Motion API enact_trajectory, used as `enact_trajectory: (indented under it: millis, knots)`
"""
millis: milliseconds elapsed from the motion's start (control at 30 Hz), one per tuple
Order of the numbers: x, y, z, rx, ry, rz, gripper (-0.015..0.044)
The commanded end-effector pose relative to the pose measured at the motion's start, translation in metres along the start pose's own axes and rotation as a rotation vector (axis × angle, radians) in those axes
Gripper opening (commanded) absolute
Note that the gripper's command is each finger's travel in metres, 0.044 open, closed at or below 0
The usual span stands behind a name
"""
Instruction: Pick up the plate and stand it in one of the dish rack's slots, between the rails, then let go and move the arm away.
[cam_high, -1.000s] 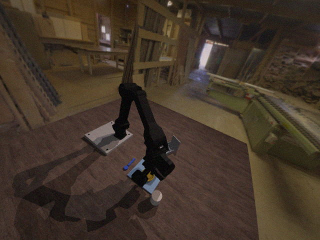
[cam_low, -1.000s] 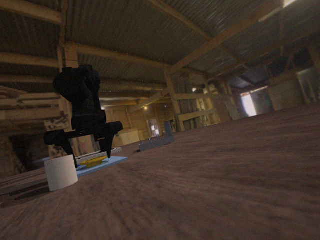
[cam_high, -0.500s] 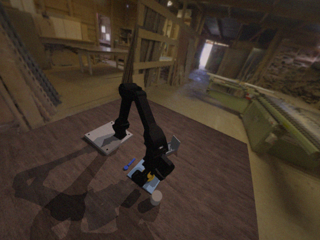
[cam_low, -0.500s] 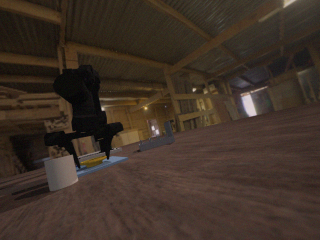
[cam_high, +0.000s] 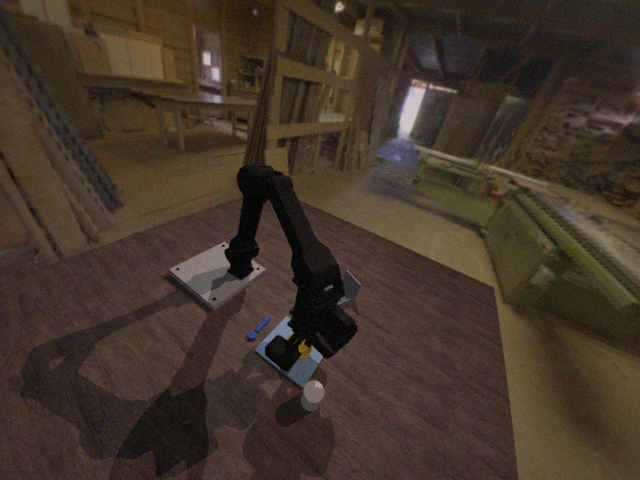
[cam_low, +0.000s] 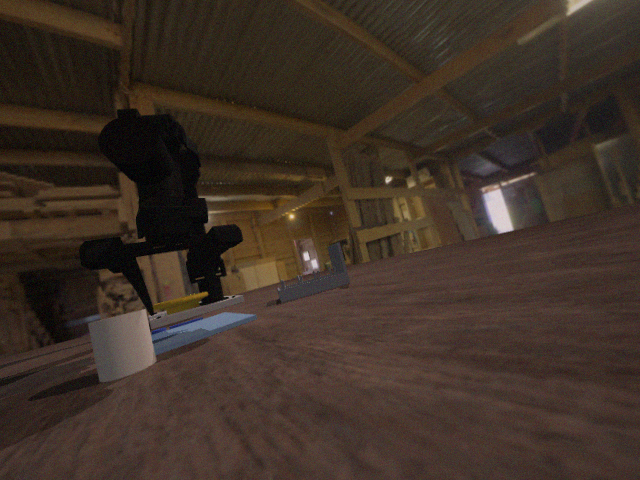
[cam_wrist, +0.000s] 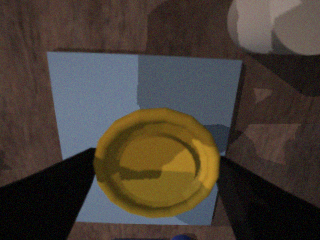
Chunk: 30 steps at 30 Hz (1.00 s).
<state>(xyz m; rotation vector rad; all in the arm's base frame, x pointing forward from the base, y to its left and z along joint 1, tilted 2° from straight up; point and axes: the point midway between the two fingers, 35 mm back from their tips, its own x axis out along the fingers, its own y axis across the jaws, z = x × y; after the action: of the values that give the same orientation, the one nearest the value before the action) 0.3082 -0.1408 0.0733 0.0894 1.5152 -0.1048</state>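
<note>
The yellow plate is roughly level, a little above the blue board. My gripper is shut on the plate, with a black fingertip at each of two opposite sides of its rim in the wrist view. The grey dish rack stands on the table away from the plate, with a tall panel at one end. In the top view the arm hides much of the rack; its slots are too small to tell apart in the exterior view.
A white cylinder stands close by one corner of the blue board. A blue spoon-like utensil lies beside the board, on the side towards the arm's pale base plate.
</note>
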Motion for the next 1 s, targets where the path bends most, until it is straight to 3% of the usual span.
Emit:
enact_trajectory:
  millis: [0,967]
  knots:
    - [-0.020,-0.001,0.004,-0.003,-0.006,-0.001,0.0000]
    - [-0.123,-0.004,0.011,-0.003,-0.007,-0.001,0.0000]
